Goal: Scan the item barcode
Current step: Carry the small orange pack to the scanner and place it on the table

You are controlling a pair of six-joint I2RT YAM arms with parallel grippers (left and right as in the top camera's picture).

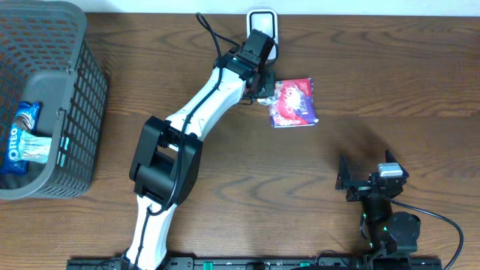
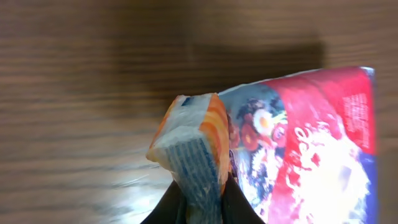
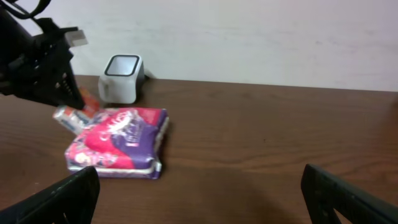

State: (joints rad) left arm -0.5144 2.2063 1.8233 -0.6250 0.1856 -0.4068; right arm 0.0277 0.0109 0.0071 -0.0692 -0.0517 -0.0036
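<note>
Small item beside packet pinched by left claw (image 1: 263,93); right claw (image 1: 366,174) wide, empty.

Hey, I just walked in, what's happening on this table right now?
The left gripper is shut on a small orange, white and blue item beside a red and purple snack packet, close to the white barcode scanner. The right gripper sits open, away from it, holding nothing. A basket with Oreo packs stands aside.

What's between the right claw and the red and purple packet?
Only bare table separates the right claw from the packet, seen in the overhead view.
</note>
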